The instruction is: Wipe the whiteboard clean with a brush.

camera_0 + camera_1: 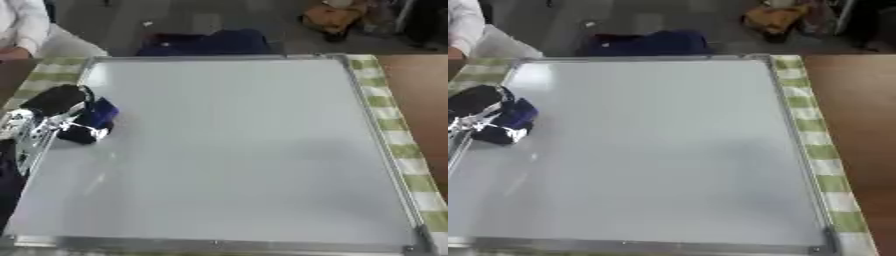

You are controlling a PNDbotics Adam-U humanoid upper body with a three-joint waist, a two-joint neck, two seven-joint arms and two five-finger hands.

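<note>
Left robot hand (54, 117) holding the brush (94, 120) on the whiteboard (236, 150).
Fingers curling round it — brush resting near the board's left edge, its surface looking blank.

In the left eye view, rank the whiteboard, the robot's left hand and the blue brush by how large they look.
1. whiteboard, which fills most of the view.
2. left hand, at the board's left edge.
3. blue brush, partly hidden by the hand, so its full size is unsure.

My left hand (66, 112) comes in from the left edge, black and silver, wrist angled downward behind it. Its fingers (83, 132) are curled around something blue. I can't see my right hand.
</note>
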